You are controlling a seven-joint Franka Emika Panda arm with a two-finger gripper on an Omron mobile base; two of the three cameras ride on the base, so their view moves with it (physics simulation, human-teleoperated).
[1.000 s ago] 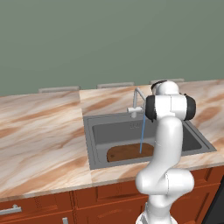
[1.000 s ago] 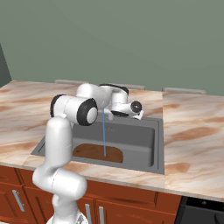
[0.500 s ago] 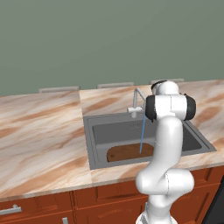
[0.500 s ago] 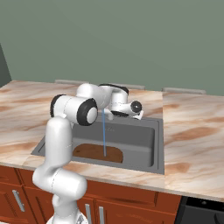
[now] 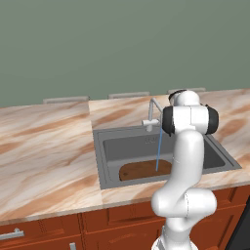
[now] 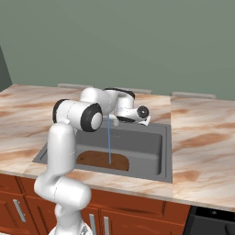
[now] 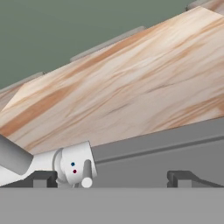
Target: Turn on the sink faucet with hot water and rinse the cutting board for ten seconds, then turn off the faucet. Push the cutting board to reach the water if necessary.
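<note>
A thin light-blue stream of water point(image 5: 158, 150) falls from the small light-grey metal faucet point(image 5: 152, 115) at the back rim of the rectangular dark-grey metal sink point(image 5: 110, 146) onto the flat dark-brown wooden cutting board point(image 5: 141, 170), which lies on the basin floor against the front wall. The white arm's two-finger gripper point(image 7: 111, 178) hovers beside the faucet's base, its dark fingertips point(image 7: 177, 177) spread wide and holding nothing.

the marbled tan stone counter point(image 5: 49, 146) runs along the green wall on brown wooden cabinets point(image 5: 112, 219); the dark-grey sink point(image 5: 105, 161) is set into it, and the sink faucet point(image 5: 151, 114) stands on its back rim.
</note>
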